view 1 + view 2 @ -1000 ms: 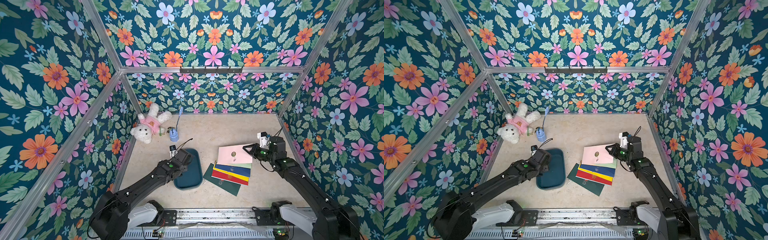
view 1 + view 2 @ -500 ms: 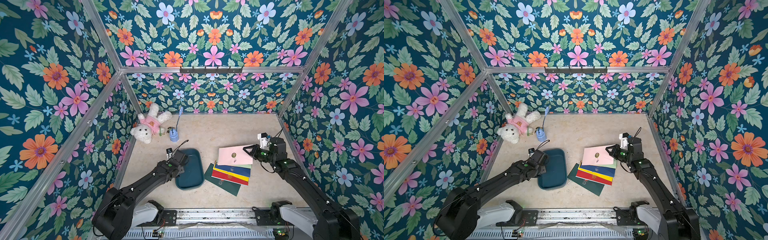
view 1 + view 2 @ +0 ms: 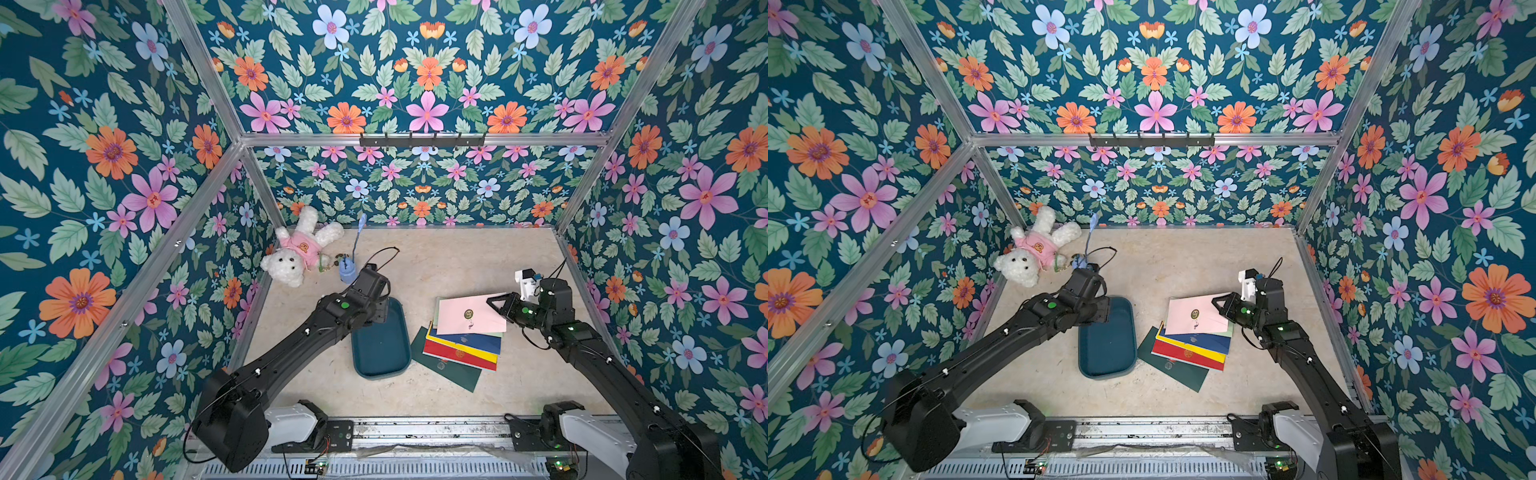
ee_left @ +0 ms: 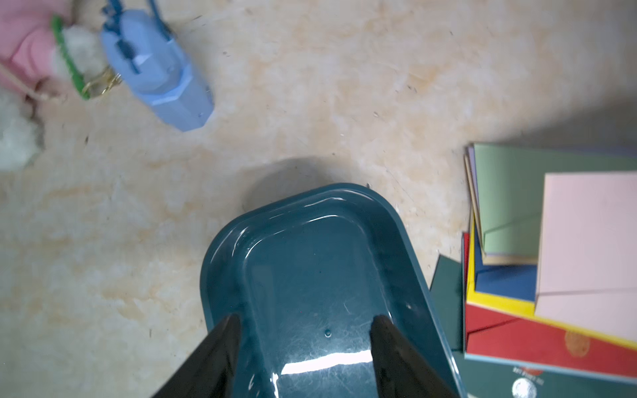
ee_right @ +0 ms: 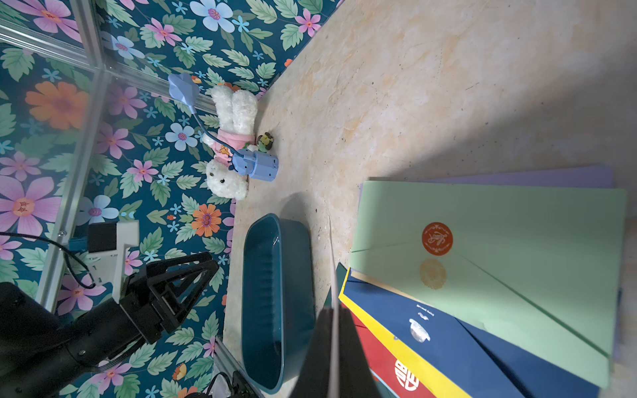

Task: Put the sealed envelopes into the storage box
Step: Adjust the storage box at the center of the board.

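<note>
Teal plastic: the storage box [image 3: 381,349] is glossy and shallow, with rounded corners, a raised rim and a scuffed bare floor. It lies on the mottled beige table [image 3: 436,266].
Left claw: I see the left gripper [image 4: 306,322] over the box's interior. Its black tapered fingers [image 4: 220,344] are spread apart with nothing between them.
Right claw: the right gripper [image 3: 491,302] is pinched together on one edge of the pink envelope [image 3: 465,322], matte paper with a small round seal [image 3: 468,313], above the stack beside the box.
Paper stack: the sealed envelopes [image 3: 461,353] lie fanned flat along the box's long side: light green, lilac, navy, yellow, red, dark green. The dark green corner reaches the rim, but I cannot tell whether it touches.
Beyond the box's far end: a fluffy white teddy [image 3: 297,253] and a faceted light-blue cup [image 3: 347,272].
</note>
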`<act>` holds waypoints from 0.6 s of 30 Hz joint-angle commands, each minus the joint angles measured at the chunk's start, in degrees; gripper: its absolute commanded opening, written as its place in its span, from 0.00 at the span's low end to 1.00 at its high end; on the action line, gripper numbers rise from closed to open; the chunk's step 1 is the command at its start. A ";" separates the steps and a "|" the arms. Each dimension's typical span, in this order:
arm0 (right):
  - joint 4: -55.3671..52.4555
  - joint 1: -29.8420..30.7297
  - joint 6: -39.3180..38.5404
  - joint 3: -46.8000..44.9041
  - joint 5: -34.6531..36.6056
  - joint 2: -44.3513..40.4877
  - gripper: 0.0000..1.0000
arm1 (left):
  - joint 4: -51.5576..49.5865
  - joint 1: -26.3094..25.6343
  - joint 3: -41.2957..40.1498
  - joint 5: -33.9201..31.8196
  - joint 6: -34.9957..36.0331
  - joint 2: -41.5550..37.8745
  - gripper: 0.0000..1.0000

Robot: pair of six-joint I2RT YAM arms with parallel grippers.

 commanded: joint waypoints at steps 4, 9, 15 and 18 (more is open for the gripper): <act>-0.32 0.01 -1.30 -1.40 0.52 -0.98 0.00 | -4.89 3.31 8.17 -0.22 27.80 10.24 0.68; -1.57 0.06 -2.08 -1.66 0.63 -1.76 0.00 | -7.36 10.18 12.69 11.82 39.85 20.38 0.65; -3.10 0.05 -3.71 -1.29 1.17 -1.45 0.00 | -5.90 13.16 14.45 12.75 45.76 25.58 0.65; -2.93 0.04 -3.84 -1.52 1.14 -0.96 0.00 | -5.37 13.45 15.57 13.61 47.12 27.08 0.65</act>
